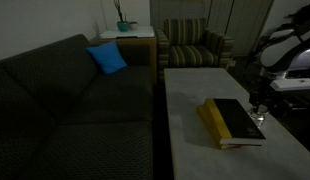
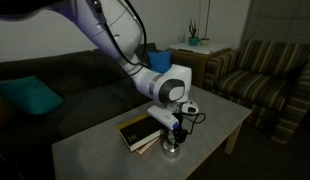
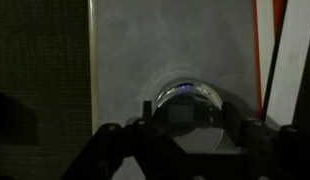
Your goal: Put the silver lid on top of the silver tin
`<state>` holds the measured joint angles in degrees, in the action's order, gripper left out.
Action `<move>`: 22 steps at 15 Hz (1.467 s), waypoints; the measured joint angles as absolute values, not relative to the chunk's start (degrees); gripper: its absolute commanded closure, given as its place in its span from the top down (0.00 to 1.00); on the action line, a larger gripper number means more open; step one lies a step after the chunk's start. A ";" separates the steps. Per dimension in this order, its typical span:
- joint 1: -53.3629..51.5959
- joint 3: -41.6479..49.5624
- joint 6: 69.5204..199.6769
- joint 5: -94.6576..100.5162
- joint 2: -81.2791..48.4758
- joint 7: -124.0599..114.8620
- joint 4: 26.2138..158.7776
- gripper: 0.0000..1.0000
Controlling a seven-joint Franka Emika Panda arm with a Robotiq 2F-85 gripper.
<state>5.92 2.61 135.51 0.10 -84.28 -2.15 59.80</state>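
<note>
My gripper (image 2: 172,140) reaches straight down at the table's edge, just beside the black-and-yellow book (image 2: 140,133). In the wrist view the silver lid (image 3: 185,112) is a round grey disc that spans the gap between the two fingers, and my gripper (image 3: 185,125) is shut on it. A shiny curved rim, the silver tin (image 3: 185,88), shows at the disc's far edge. In an exterior view the silver tin (image 2: 173,151) glints on the table right under the fingers. The dim light hides whether the lid rests on the tin or hovers just above it. My gripper (image 1: 258,108) also shows past the book (image 1: 233,120).
The light grey table (image 1: 195,110) runs alongside a dark sofa (image 1: 65,100) with a blue cushion (image 1: 107,58). A striped armchair (image 1: 195,45) stands beyond the table's far end. The table's edge lies close to the tin.
</note>
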 measured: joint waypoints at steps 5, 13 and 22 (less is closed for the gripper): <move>5.96 1.59 135.13 0.10 -84.28 0.26 59.79 0.44; 6.04 1.17 134.18 0.00 -84.28 0.34 59.79 0.44; 6.21 1.76 134.72 -0.22 -84.28 -5.03 59.37 0.44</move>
